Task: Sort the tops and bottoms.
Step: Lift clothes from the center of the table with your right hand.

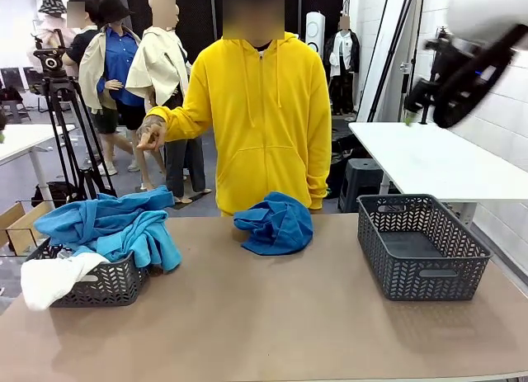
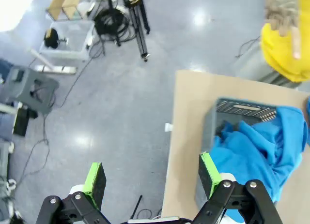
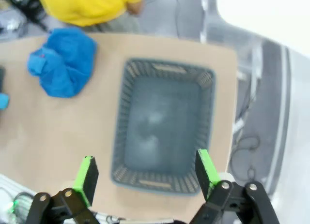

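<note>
1. Worktop (image 1: 264, 316) carries three things: left basket (image 1: 107, 285) heaped with blue clothes (image 1: 115, 225) and a white garment (image 1: 49, 279) spilling over its near edge; loose blue garment (image 1: 275, 224) bunched at far middle, right in front of the person in the yellow hoodie (image 1: 260, 118); right basket (image 1: 421, 246), nothing in it.
2. Right tool (image 3: 145, 173): released, green pads wide apart, nothing between. It hangs high above the right basket, looking down into it at a slant. Front view has this arm blurred at the upper right, well above the worktop.
3. Left tool (image 2: 150, 178): released too, holding nothing, raised over the worktop's left edge, half over the floor; left basket and blue clothes sit just past its one pad.
4. Key relation: loose garment lies between the baskets, somewhat nearer the right one. From the right wrist view it sits off to the upper left, well apart from the tool. Right arm looks nearer, I judge. Bundle is roundish, no clear long axis.
5. Right wrist view confirms the basket's bare floor. Front view gives the tool's height only roughly.
</note>
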Motion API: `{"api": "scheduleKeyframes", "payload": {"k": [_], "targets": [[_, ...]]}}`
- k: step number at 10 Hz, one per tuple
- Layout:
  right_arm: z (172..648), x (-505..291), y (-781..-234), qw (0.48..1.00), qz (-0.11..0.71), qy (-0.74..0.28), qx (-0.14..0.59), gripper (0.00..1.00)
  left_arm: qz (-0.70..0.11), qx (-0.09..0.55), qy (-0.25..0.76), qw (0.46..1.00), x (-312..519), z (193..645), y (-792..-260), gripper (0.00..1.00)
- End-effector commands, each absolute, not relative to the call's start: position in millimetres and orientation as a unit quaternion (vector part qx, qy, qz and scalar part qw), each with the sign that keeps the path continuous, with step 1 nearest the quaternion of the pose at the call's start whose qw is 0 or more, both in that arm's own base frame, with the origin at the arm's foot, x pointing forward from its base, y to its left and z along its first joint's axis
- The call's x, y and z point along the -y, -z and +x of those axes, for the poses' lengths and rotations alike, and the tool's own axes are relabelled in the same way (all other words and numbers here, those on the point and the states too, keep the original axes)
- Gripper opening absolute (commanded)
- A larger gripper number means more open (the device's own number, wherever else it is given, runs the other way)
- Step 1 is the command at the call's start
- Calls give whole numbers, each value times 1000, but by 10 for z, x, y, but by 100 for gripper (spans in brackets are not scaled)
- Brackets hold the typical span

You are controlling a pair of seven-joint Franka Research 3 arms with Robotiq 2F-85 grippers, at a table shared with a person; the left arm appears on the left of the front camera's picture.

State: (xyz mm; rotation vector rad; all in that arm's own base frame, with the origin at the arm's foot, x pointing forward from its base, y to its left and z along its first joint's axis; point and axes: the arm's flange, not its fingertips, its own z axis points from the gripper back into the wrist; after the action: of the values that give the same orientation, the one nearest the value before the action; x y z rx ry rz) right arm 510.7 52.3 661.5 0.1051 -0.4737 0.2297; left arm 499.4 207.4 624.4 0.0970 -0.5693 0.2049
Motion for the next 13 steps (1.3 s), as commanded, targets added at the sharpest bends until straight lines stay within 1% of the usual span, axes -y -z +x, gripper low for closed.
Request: {"api": "scheduleKeyframes", "payload": {"k": [1, 2, 4, 6, 7, 8, 9, 10, 11, 13], "targets": [[5570, -923, -6771, 951, 88, -194, 223, 100, 39, 268, -143, 952, -2274, 4942, -6199, 100], [5750, -1285, -6772, 942, 108, -227, 222, 100, 38, 260, -154, 952, -2417, 4868, -6130, 100], [5986, -2028, -6617, 935, 121, -275, 186, 100, 19, 255, -178, 950, -2640, 4690, -6043, 100], [6060, -2622, -6197, 938, 98, -290, 161, 100, 13, 252, -175, 952, -2735, 4636, -5926, 100], [6070, -2829, -5904, 939, 96, -296, 147, 100, 31, 253, -173, 951, -2713, 4702, -6022, 100], [6065, -2956, -5662, 945, 82, -291, 128, 100, 31, 253, -173, 951, -2713, 4702, -6022, 100], [6073, -3006, -5480, 949, 60, -282, 129, 100, 31, 253, -173, 951, -2713, 4702, -6022, 100], [6057, -2981, -5406, 951, 62, -275, 125, 100, 31, 253, -173, 951, -2713, 4702, -6022, 100], [6034, -3025, -5493, 942, 85, -301, 124, 100, 31, 253, -173, 951, -2713, 4702, -6022, 100], [6034, -3025, -5493, 942, 85, -301, 124, 100, 31, 253, -173, 951, -2713, 4702, -6022, 100]]}}
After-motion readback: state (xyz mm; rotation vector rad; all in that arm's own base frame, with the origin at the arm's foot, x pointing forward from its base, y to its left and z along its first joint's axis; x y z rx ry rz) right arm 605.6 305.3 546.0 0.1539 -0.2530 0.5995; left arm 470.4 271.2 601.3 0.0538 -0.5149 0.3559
